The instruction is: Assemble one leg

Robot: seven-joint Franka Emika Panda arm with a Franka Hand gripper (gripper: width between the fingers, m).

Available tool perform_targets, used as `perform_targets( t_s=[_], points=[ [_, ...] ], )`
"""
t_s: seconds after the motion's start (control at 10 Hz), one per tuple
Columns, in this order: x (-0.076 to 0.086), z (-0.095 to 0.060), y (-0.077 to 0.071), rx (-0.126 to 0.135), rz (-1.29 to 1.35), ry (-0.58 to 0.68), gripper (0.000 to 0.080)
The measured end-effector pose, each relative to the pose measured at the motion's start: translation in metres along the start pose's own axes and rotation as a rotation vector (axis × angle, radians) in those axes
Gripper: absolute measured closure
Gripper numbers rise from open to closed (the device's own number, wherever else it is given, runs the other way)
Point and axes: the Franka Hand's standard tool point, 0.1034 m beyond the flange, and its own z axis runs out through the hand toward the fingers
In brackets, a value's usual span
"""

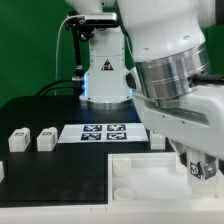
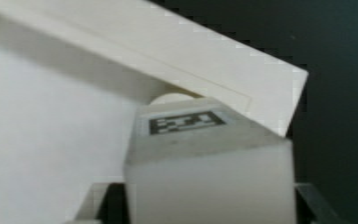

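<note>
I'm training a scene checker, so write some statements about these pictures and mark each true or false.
1. The gripper is shut on a leg. True.
2. Two loose legs stand to the exterior view's left of the marker board. True.
3. The held leg hangs over the marker board. False: it is at the tray.
4. The table is white. False: it is black.
</note>
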Motion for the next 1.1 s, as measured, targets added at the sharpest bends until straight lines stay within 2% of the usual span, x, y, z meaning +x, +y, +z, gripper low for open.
perform_targets(
  t_s=[0.2,0.5,0.6,0.7,0.8,1.1],
  points=[
    [0.000,0.000,0.001,0.010,0.181,-0.022,0.0496],
    [-0.002,0.001,0.001,0.007,0.113,-0.022,0.0485],
    [-0.005,0.002,0.004,-0.011,-0.005,-0.025,0.0308],
    [-0.008,0.003,0.006,-0.037,-0.241,-0.010,0.0185],
    [-0.010,0.003,0.006,-0.049,-0.378,0.000,0.0185],
    [-0.007,0.003,0.007,-0.051,-0.702,-0.005,0.0151]
  ],
)
